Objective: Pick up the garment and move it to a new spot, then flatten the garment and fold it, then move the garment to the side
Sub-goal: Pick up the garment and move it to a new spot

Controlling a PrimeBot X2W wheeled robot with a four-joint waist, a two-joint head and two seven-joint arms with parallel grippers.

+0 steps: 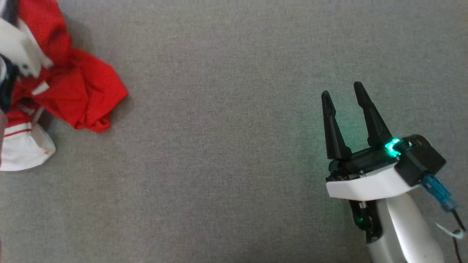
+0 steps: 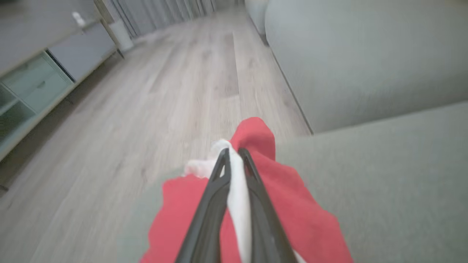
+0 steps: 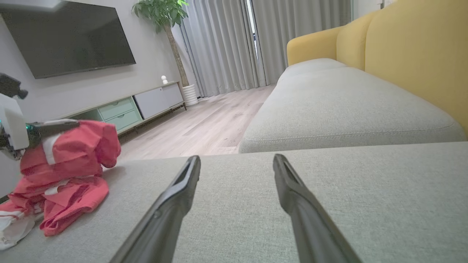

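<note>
The red-and-white garment (image 1: 84, 95) lies crumpled at the left edge of the grey sofa cushion (image 1: 219, 164). It looks like thin, light, solid cloth: soft, floppy, likely to sag and bunch when lifted. The white trim gives the firmest hold, and the left gripper (image 2: 234, 153) is pinched shut on that band. The right gripper (image 1: 342, 88) hangs open over the cushion's right side, well apart. No label or writing is readable.

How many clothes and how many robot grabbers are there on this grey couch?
Crumpled red and white fabric garment: 1
Black two-fingered grippers: 2 (left gripper shut on the garment, right gripper open)
Total: 3
</note>
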